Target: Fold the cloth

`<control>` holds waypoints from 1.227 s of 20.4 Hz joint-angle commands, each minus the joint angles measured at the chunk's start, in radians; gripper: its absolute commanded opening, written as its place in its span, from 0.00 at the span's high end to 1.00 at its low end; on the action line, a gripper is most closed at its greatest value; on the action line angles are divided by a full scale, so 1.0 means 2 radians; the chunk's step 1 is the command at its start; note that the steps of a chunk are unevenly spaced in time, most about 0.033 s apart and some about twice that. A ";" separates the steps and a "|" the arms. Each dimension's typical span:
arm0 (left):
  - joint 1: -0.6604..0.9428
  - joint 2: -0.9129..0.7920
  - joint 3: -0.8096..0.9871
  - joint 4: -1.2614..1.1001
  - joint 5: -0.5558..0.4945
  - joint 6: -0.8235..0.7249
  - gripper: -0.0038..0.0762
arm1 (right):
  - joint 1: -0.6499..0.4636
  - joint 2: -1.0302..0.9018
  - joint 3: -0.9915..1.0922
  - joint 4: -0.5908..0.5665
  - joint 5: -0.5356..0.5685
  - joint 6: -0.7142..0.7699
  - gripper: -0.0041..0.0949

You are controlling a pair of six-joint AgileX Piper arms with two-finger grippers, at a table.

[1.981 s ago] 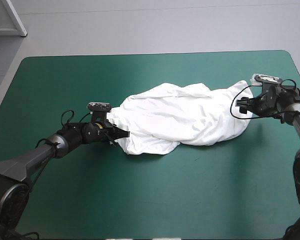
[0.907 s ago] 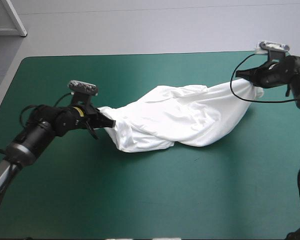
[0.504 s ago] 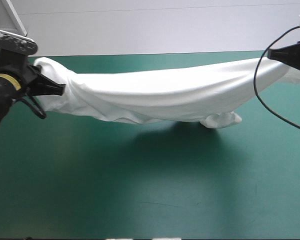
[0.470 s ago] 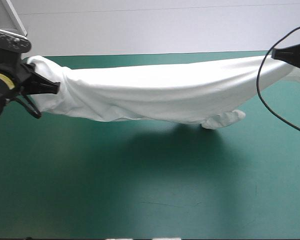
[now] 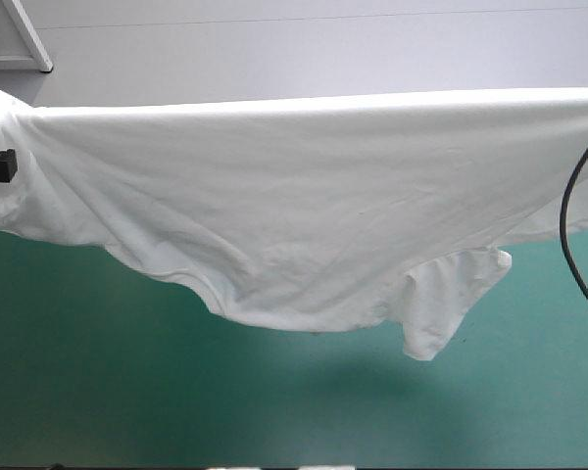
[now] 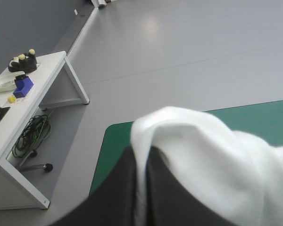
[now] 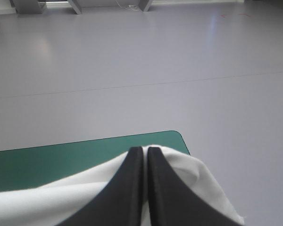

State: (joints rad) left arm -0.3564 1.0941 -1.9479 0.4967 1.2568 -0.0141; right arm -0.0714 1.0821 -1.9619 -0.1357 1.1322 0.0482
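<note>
**T-shirt [image 5: 304, 196] hung wide between both arms, clear of the desk [image 5: 176, 411]**

The white T-shirt hangs in the air as a broad sheet. Its upper edge is drawn into a nearly straight line across the whole high view, and the teal-green cover shows only beneath it. The left jaws are closed on one end of that edge, with a fold of cloth pinched between them and more of it draped over the top. The right jaws are out of the high view. Their own wrist view shows them all but meeting, with white fabric nipped between them and spilling to either side.

Below the taut edge the cloth sags in a shallow belly. One sleeve [image 5: 451, 304] dangles lowest, toward the right arm's side. A soft shadow on the cover below suggests nothing touches the desk (though the far side of the sheet is hidden).

The hold looks deliberate. With two far-apart points gripped and pulled away from each other, the shirt's own weight draws out the creases. This probably prepares it to be laid down flat, and no fold is made yet.
</note>
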 commanded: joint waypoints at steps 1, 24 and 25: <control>0.000 -0.003 0.008 0.007 0.010 0.003 0.96 | -0.002 0.004 -0.010 0.013 -0.039 -0.018 0.98; 0.069 0.276 0.348 -0.054 -0.606 -0.163 0.96 | -0.001 0.401 0.073 0.230 -0.322 -0.155 0.98; 0.076 0.288 0.347 -0.054 -0.628 -0.170 0.96 | -0.001 0.411 0.073 0.230 -0.334 -0.155 0.98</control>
State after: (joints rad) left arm -0.2346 1.6673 -1.2261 0.3779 0.1725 -0.3078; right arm -0.0714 1.9158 -1.7893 0.3041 0.6025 -0.2454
